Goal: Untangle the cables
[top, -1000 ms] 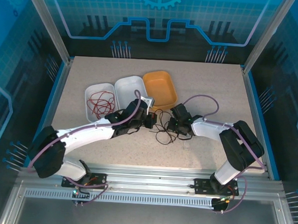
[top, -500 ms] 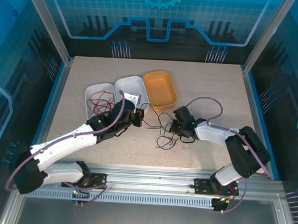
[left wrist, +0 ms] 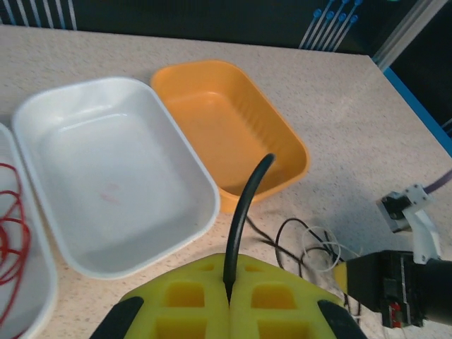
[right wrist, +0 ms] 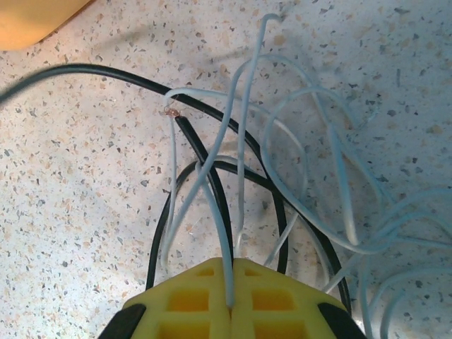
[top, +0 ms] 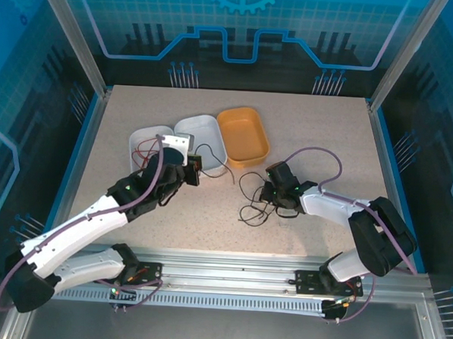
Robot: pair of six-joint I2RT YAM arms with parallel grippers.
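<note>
The left gripper (left wrist: 229,300) is clenching its yellow fingers (left wrist: 183,300) on a black cable (left wrist: 247,205). The cable is rising from between them and bending toward the orange tray (left wrist: 233,127) in the upper middle of the wrist view. A white tray (left wrist: 106,162) is touching the orange one on its left. At the far left edge, red cables (left wrist: 10,226) are lying in a second white tray (left wrist: 32,282).

The right gripper (right wrist: 232,300) is also closed, pinching a whitish cable (right wrist: 214,226). Around this cable, more whitish loops (right wrist: 339,176) and black cables (right wrist: 85,68) are crossing each other on the speckled table (right wrist: 70,176). In the top view this tangle (top: 253,205) is sitting just left of the right gripper (top: 269,193), in the lower middle of the table.
</note>
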